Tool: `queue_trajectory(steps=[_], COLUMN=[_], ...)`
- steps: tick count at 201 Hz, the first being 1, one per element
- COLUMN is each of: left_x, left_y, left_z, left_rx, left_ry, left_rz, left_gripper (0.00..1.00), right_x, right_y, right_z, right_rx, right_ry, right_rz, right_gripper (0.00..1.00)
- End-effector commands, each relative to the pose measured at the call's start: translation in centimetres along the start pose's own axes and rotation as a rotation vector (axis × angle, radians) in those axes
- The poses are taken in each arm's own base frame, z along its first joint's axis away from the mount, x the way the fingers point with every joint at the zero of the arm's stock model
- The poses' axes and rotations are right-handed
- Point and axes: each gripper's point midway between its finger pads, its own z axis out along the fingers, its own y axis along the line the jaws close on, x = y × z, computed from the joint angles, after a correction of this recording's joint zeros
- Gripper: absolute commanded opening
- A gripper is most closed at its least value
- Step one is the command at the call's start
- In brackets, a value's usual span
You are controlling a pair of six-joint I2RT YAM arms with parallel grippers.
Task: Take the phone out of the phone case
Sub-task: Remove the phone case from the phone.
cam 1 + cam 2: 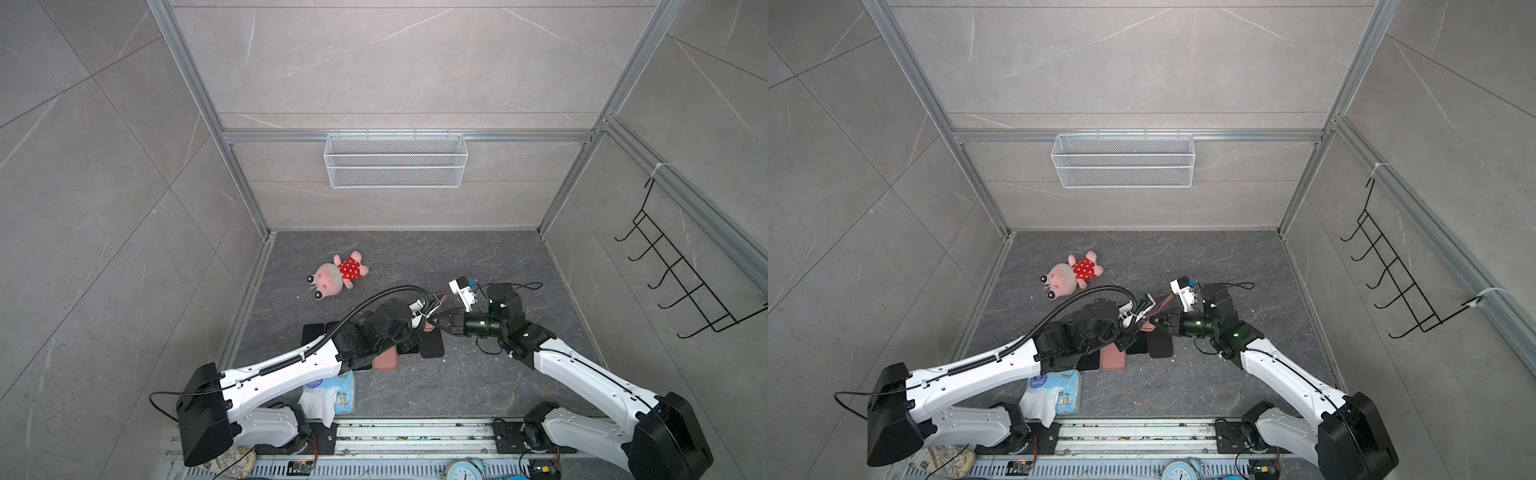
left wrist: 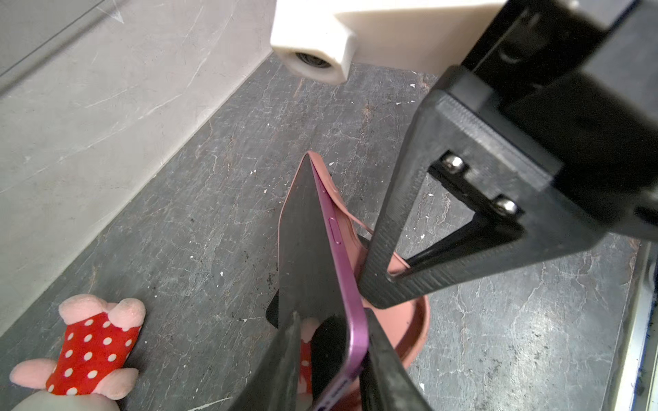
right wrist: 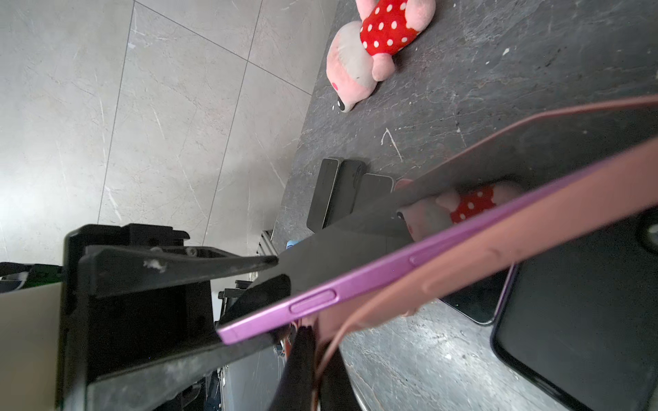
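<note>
Glossy black glass fronts the phone (image 2: 313, 256), bright enough to mirror the plush cloth toy (image 2: 92, 345); its purple frame has a satin, metallic sheen. The pink case (image 2: 413, 320) looks matt and rubbery. Fingers (image 2: 390, 220) of the right tool (image 3: 274, 302) are matt black plastic, ribbed with fine layer lines. The dark surface (image 2: 178, 231) is veined and stone-like; the basket (image 1: 395, 160), white wire mesh.

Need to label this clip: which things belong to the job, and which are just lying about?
Job: purple phone, pink phone case, left pincer, right pincer.
Lying about: pink plush toy, other phones, tissue pack, wire basket.
</note>
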Motion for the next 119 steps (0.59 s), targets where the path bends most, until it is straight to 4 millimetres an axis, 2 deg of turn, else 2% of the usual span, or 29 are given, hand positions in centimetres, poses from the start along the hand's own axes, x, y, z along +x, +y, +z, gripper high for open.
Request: queue_trajectory(steps=[1,35,55,71,87,119], left_x=[-1.1,-1.0,-1.4,-2.5,-3.5,-4.7], left_y=[0.9,-1.2,-1.0,-0.1,0.6,0.4], left_z=[0.5,1.3,0.9,-0.2,-1.5,-3.0], left_rx=[-0.056,-0.014,-0.061,-0.130,-0.181,-0.263], left_ry=[-0.047,-0.063,-0.071,-0.093,-0.099,-0.078], left_rz=[-0.002,-0.014,-0.016,-0.011,0.002,0.071], left_gripper=[0.23,0.03,0.00,0.00,0.00,0.00], right_x=[0.1,0.3,0.6,1.2,2.2,3.0], right_y=[2.2,2.1,1.3,-0.7,-3.6,-8.8], right_z=[-0.2,-0.4,-0.6,-0.9,-1.5,-3.5], right_rx=[-0.081,-0.061,-0.011,0.096,0.232,0.423], right_ry=[0.009,0.013,0.026,0.048,0.078,0.088], right_rz=[-0.057,-0.046,-0.033,-0.010,0.023,0.092], right_gripper=[0.00,0.00,0.00,0.00,0.00,0.00])
